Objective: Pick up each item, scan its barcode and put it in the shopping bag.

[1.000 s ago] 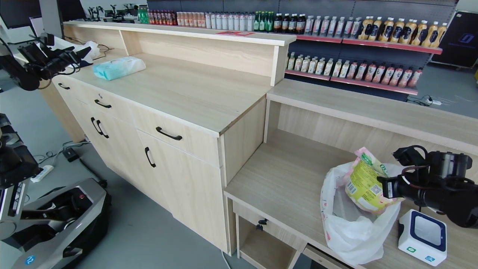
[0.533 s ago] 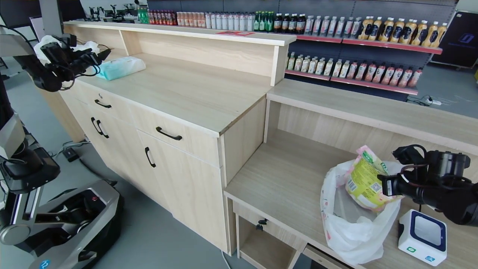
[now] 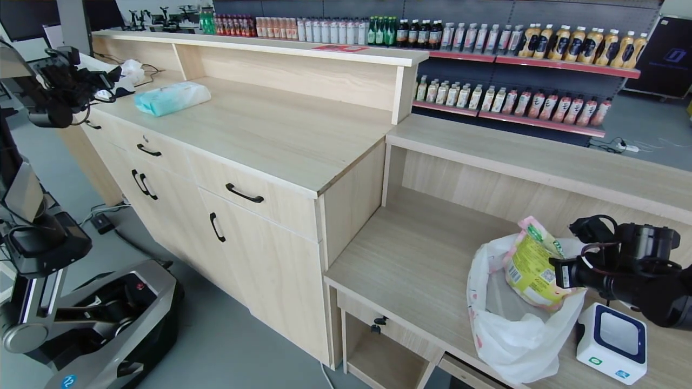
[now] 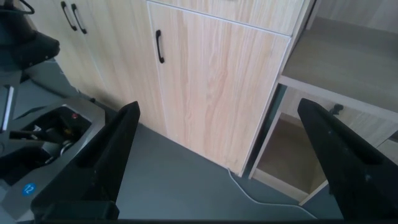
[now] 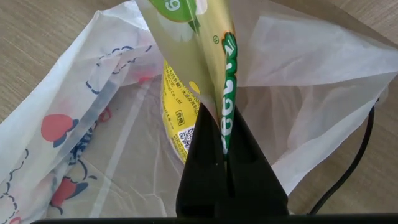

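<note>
**Pouch lower in bag, another robot's arm backed off the wipes**

Since 0.5 s ago another robot's arm (image 3: pixel 108 80) has pulled back from the teal soft pack of wipes (image 3: pixel 172 97) to the far left end of the tall light-wood counter (image 3: pixel 270 129). The yellow-green foil snack pouch (image 3: pixel 532 265) has dropped slightly lower into the white plastic shopping bag with red print (image 3: pixel 513 335).

Right gripper (image 3: pixel 557 273) is clamped on the pouch's side seam. The pouch hangs upright, with its lower part inside the bag mouth and its top above the rim. My read: the edge grip keeps the pouch body clear so it can slide in. The bag sits on the lower wood desk (image 3: pixel 411 254), just beside the white-and-blue box barcode scanner (image 3: pixel 611 343), so scan-to-bag is a short move. The pouch looks ready for release.

Left gripper fingers are wide apart and hold nothing. The wipes lie flat on the counter, well away from it. Probably the next item.

View differences:
- Right wrist view shows the fingers (image 5: pixel 208 168) pinching the green seam, and the pouch (image 5: pixel 193 74) with its printed code facing into the bag (image 5: pixel 93 112). Head view doesn't resolve the pinch.
- Left wrist view confirms the open spread of the left gripper (image 4: pixel 224 143), pointed down at a cabinet door (image 4: pixel 211 81) and the floor, not at the wipes.
</note>
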{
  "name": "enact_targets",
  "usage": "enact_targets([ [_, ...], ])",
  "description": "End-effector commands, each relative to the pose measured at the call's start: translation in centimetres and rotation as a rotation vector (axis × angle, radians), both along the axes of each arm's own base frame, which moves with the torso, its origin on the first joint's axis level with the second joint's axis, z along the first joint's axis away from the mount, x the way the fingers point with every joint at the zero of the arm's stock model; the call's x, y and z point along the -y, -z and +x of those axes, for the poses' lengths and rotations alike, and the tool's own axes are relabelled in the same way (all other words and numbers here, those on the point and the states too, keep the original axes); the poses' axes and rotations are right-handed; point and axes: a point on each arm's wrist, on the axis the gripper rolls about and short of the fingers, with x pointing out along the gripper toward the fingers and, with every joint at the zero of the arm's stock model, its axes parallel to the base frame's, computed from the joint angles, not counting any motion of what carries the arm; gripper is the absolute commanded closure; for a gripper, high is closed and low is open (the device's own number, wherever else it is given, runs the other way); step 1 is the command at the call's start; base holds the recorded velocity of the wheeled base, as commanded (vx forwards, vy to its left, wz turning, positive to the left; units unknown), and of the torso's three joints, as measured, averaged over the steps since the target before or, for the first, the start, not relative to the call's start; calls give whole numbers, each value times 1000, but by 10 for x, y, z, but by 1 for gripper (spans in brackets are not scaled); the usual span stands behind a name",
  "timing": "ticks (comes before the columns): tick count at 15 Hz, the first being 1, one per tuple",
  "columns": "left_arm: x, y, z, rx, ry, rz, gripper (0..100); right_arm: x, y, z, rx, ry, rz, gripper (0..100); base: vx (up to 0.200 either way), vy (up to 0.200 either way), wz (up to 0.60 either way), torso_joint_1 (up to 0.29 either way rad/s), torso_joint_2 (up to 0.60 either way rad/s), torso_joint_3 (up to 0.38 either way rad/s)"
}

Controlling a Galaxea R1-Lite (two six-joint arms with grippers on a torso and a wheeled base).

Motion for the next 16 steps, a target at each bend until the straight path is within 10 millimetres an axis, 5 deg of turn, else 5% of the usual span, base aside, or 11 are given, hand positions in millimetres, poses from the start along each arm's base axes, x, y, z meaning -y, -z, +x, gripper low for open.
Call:
enact_targets([
  [1, 0, 0, 0, -1, 0, 0, 0, 0, 3, 0, -10, 0, 3, 0, 0, 0, 0, 0, 0, 0],
  [5, 0, 0, 0, -1, 0, 0, 0, -2, -11, -3, 29, -3, -7, 0, 0, 0, 0, 0, 0, 0],
  [9, 0, 0, 0, -1, 0, 0, 0, -15, -71, -24, 185, -44, -63, 0, 0, 0, 0, 0, 0, 0],
  [12, 0, 0, 0, -1, 0, 0, 0, -27, -123, -72, 320, -79, -91, 0, 0, 0, 0, 0, 0, 0],
  [16, 0, 0, 0, -1, 0, 0, 0, -35, -143, -146, 342, -34, -127, 0, 0, 0, 0, 0, 0, 0],
])
